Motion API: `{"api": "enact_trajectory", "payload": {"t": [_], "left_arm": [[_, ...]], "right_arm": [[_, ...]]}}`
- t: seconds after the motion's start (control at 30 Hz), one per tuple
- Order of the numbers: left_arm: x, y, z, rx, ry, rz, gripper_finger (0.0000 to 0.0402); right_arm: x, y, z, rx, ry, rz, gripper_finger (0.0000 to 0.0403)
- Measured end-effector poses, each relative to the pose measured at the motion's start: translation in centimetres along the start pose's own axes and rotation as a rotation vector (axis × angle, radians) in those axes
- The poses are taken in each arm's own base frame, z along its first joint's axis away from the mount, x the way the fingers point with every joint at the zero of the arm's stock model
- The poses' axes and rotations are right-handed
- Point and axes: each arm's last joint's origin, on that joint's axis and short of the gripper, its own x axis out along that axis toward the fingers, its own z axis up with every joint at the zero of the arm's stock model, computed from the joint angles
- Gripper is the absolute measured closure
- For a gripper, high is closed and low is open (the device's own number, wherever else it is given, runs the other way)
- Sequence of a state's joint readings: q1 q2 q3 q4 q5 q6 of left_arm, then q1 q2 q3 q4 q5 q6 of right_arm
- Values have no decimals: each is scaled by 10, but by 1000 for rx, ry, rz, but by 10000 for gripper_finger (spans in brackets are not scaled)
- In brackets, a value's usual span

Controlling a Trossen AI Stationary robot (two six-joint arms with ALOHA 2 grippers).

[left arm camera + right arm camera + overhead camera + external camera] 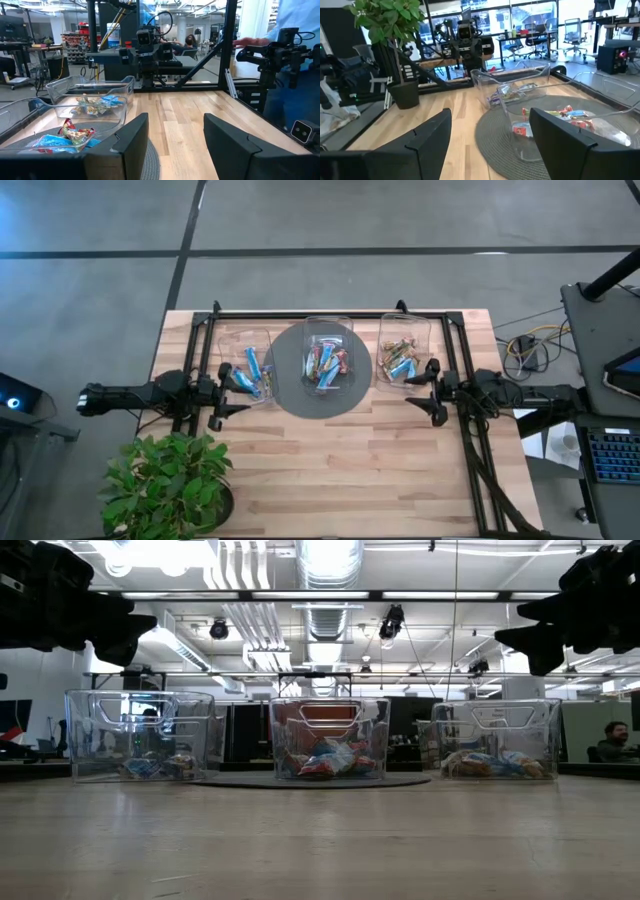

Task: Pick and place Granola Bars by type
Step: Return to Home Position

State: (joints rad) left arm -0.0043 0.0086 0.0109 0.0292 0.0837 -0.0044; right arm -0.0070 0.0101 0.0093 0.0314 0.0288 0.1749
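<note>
Three clear bins stand in a row on the far half of the table. The left bin [245, 370] holds mostly blue granola bars [140, 768]. The middle bin [328, 340] sits on a round grey mat and holds mixed bars [70, 137]. The right bin [403, 330] holds gold and blue bars [495, 764]. My left gripper [236, 396] hovers open by the left bin's near side, also seen as my left gripper [175, 145]. My right gripper [430, 392] hovers open by the right bin's near right corner, also seen as my right gripper [490, 142]. Both hang above bin height.
A potted plant [170, 480] stands at the table's near left corner. Black frame rails [465, 440] run along the table's left, right and far sides. The near half is bare wood [340, 470]. A person [300, 30] stands beyond the table.
</note>
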Motion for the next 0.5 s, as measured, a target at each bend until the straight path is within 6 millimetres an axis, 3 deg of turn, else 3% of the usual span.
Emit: {"api": "enact_trajectory", "payload": {"t": [0.5], "left_arm": [[0,0,0,0,1,0,227]], "right_arm": [[0,0,0,0,0,2,148]]}}
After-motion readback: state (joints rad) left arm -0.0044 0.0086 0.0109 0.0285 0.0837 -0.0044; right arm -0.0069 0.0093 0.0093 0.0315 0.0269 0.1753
